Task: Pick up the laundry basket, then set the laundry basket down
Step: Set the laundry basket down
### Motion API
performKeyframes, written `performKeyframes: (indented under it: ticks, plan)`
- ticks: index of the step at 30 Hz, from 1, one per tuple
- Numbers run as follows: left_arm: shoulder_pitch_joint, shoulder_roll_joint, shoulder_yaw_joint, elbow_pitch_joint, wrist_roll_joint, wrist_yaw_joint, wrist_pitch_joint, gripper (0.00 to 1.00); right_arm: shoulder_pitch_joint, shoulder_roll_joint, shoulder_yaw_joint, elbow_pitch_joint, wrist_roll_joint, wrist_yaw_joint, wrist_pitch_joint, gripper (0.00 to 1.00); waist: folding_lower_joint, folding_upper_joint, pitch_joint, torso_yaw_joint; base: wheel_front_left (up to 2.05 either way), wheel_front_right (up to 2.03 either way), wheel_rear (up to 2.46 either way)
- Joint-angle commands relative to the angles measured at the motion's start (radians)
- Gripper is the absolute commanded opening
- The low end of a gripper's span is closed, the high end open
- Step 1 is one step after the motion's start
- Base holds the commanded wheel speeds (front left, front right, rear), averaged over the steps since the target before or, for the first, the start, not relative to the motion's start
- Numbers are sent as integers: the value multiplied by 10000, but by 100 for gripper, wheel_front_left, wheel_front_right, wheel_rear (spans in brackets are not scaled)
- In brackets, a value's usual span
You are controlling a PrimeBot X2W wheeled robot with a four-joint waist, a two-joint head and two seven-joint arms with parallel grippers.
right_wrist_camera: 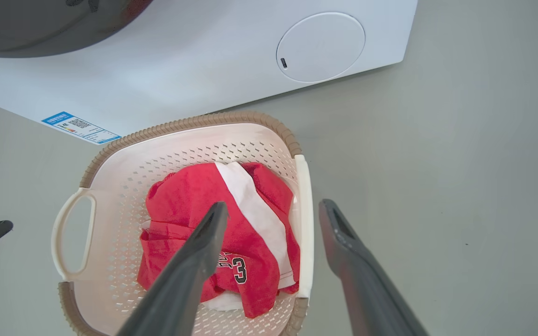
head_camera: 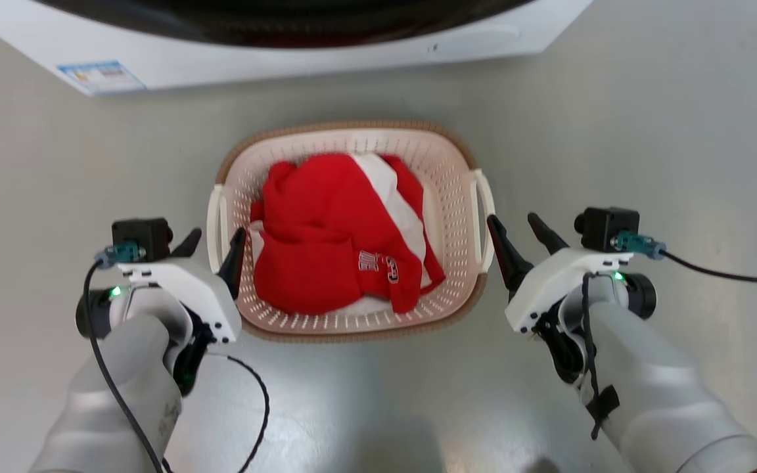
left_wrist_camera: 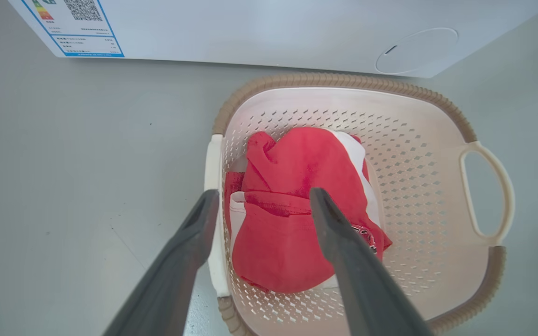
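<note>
Head view: where's the laundry basket [head_camera: 345,125]?
— On the floor [head_camera: 615,131] between both hands. Left gripper [head_camera: 217,231] and right gripper [head_camera: 511,218] gape wide, empty.
Left wrist view?
— The left loop handle [left_wrist_camera: 213,158] lines up with its left fingertip. Stiff plastic, probably light with one red jersey [left_wrist_camera: 292,163]; grip there.
Right wrist view?
— The right loop handle [right_wrist_camera: 302,196] lines up between its fingers. The washing machine [right_wrist_camera: 180,70] stands just beyond the fingertips, so lift straight up.

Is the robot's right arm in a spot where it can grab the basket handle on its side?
Probably yes. The right fingers stand open, and in their wrist view the white handle of the laundry basket lies between them, with nothing blocking. Their height above the handle is unclear.
</note>
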Motion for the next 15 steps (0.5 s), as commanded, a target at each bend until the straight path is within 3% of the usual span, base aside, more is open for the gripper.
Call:
performKeyframes:
  ticks: [1,7,15]
  plan:
    - [336,294,302,-189,7,-57,-64,100,574,110,54,-178,-64,71,-64,100,0,0,-530,-37,0,0,0]
    - [1070,263,724,-734,19,-57,-64,100,1216,110,-461,-633,-138,71,-64,100,0,0,-1666,-121,0,0,0]
    - [2198,137,1519,-1753,320,-57,-65,100,2140,110,-1159,-1304,-1094,71,-65,100,0,0,-3302,-164,0,0,0]
